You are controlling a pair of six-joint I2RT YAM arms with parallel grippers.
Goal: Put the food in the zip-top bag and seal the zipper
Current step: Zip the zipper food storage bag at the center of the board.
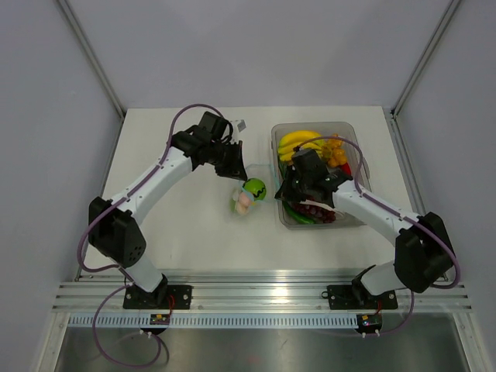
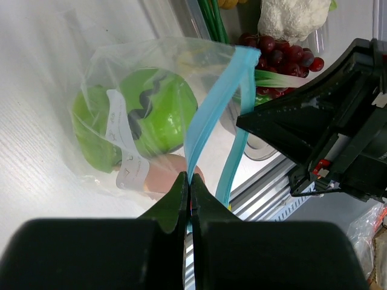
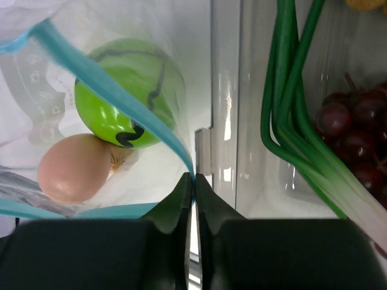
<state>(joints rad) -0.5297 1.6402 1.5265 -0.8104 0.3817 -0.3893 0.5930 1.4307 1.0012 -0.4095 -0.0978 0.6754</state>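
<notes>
Left tool (image 2: 188,176) and right tool (image 3: 194,176) each pinched tight on the zipper (image 2: 211,103) of the zip-top bag (image 1: 246,194), mid-table (image 1: 194,225), green piece (image 3: 130,90) and peach piece (image 3: 72,166) inside; judgement: hold strip taut, slide one tool along, tracks aligned.

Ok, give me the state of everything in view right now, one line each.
zip-top bag, mouth open
zipper, unsealed, strips apart
green round piece, inside the bag
peach piece, inside the bag
left gripper, shut on zipper
right gripper, shut on zipper
tub, uncovered, holding produce
</notes>
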